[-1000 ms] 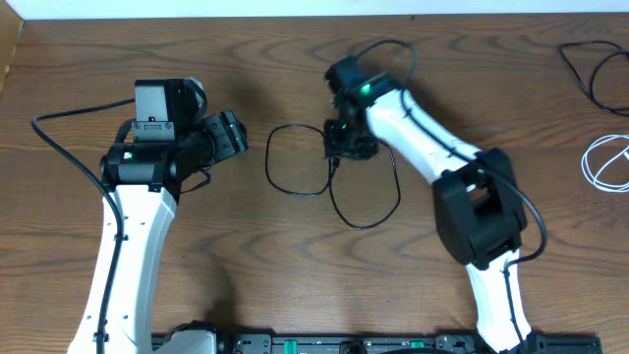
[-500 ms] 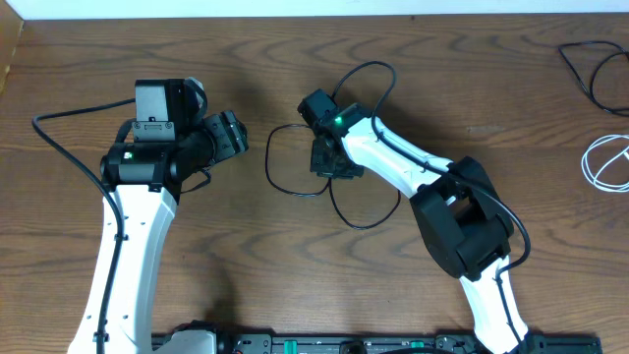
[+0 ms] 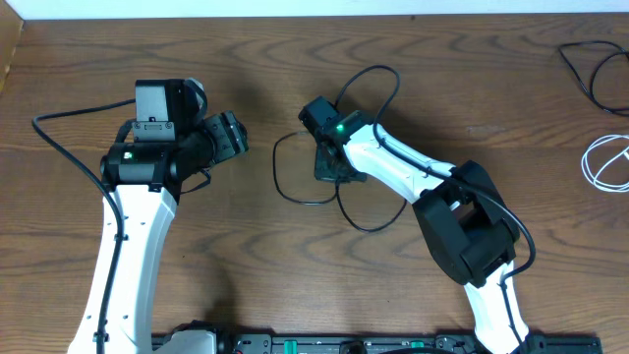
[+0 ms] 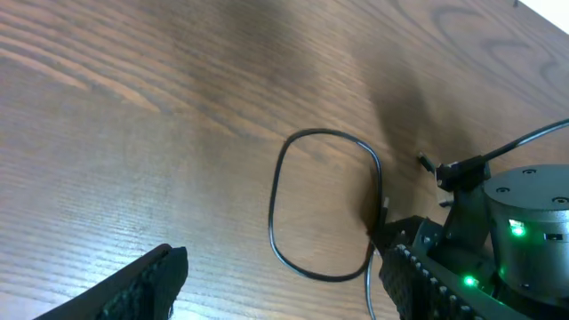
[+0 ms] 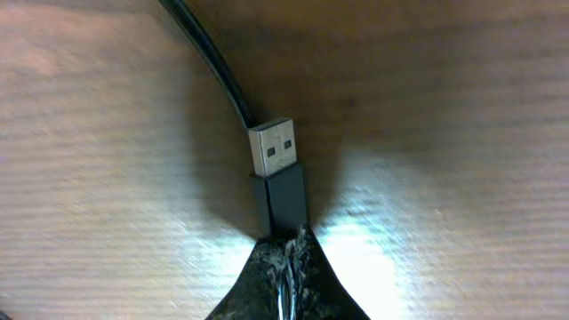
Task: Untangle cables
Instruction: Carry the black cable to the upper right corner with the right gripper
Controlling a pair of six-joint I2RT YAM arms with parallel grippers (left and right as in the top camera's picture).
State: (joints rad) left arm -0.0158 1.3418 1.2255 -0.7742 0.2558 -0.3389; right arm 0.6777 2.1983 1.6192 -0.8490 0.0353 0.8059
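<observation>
A thin black cable [image 3: 276, 169] lies in loops at the table's middle. My right gripper [image 3: 331, 165] is down on it, shut on the cable's black USB plug [image 5: 281, 194]. The plug's metal tip sticks out past the fingertips, and a stretch of the same cable [image 5: 210, 55] runs off behind it. My left gripper [image 3: 236, 138] is open and empty, just left of the loop. Its two fingers [image 4: 284, 289] frame the black loop [image 4: 276, 200] and the right gripper [image 4: 498, 236]. A coiled white cable [image 3: 602, 163] lies apart at the far right edge.
Another black cord [image 3: 590, 71] lies at the back right corner near the white coil. The arms' own thicker black wires arch over the right wrist [image 3: 378, 74] and trail left of the left arm [image 3: 59, 138].
My right gripper has moved slightly toward the front and shut on the plug, and the black loops have shifted and tightened. The left arm has not moved.
</observation>
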